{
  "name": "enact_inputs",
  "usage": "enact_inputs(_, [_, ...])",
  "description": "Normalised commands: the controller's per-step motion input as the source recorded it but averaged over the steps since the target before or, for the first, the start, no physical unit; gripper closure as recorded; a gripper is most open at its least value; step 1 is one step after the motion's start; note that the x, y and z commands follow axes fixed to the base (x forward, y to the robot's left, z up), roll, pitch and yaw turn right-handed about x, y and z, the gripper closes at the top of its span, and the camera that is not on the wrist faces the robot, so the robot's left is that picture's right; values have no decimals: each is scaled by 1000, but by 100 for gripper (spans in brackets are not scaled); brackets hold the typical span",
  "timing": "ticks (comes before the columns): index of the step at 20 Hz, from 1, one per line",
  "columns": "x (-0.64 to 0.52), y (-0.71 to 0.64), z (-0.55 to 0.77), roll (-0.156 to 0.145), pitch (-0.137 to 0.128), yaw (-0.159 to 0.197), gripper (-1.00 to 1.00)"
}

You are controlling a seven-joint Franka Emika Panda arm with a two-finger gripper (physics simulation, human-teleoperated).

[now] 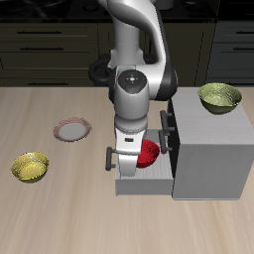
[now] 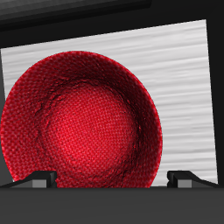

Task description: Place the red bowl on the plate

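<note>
The red bowl (image 1: 149, 153) is small, round and glossy, and sits in the open grey drawer (image 1: 141, 185) of the cabinet. It fills most of the wrist view (image 2: 83, 122), resting on the pale drawer floor (image 2: 179, 79). My gripper (image 1: 128, 159) hangs just above the bowl, over its rim side; in the wrist view (image 2: 112, 179) the fingertips (image 2: 39, 178) stand wide apart, open and empty. The plate (image 1: 72, 129), with a pinkish-brown rim and pale centre, lies on the table away from the drawer, beyond the arm.
A grey cabinet (image 1: 210, 149) stands beside the arm with an olive-green bowl (image 1: 219, 96) on top. A yellow-green bowl (image 1: 30, 167) sits on the table nearer the front edge than the plate. The drawer walls surround the red bowl.
</note>
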Motion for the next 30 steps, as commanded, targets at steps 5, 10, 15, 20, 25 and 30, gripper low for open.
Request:
enact_inputs(5, [22,31,13,1,-10,-10,-100])
enact_inputs(10, [38,39,-26,14,16,-12,-100])
enact_inputs(15, [-30,-1,-143,-5,31,-14,-100])
enact_inputs(20, [-83,-29,-237,-41,86,-75,-100])
enact_inputs(25, [-113,6,-102,9,17,-13,100])
enact_inputs(30, [-101,-12,-20,-1,19,-7,100])
